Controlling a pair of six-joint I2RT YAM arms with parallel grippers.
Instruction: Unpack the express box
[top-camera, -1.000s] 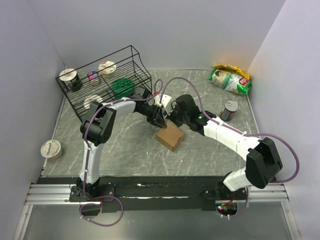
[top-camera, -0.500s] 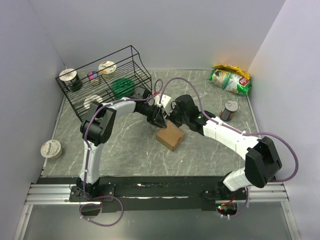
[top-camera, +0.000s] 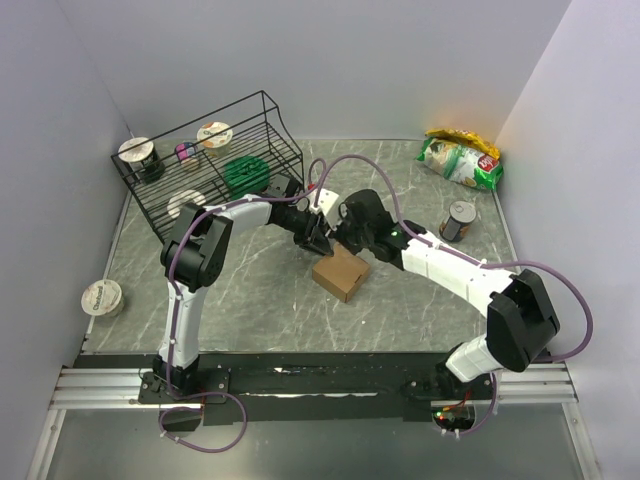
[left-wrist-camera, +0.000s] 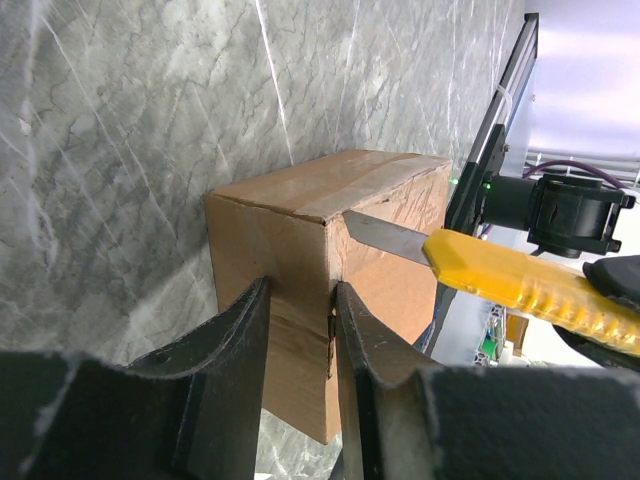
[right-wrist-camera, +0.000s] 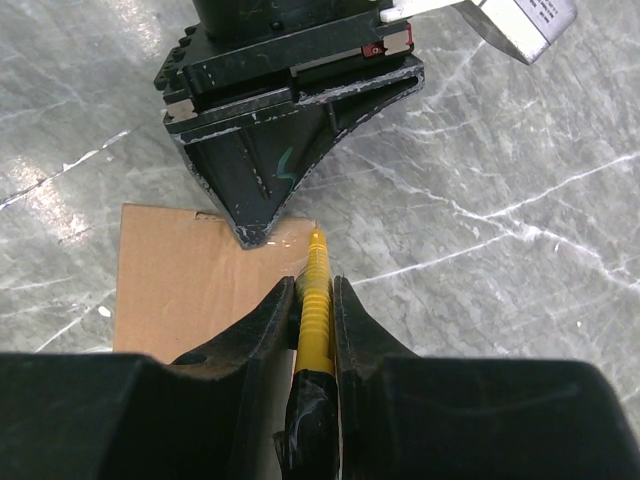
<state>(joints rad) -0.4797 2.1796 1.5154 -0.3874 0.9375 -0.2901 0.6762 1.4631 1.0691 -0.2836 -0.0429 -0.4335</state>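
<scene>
Though seeming light and fairly stiff (thin cardboard, probably denting under a hard pinch), pinching the express box (top-camera: 341, 272) at one upper corner with the left jaws, in the middle of the surface (top-camera: 250, 300) between the arms. Clamping the yellow knife (left-wrist-camera: 520, 285) in the narrow right jaws, blade at the taped top edge. Sitting taped side up, one corner toward the near edge, low and squarish from above with hardly any long axis.
</scene>
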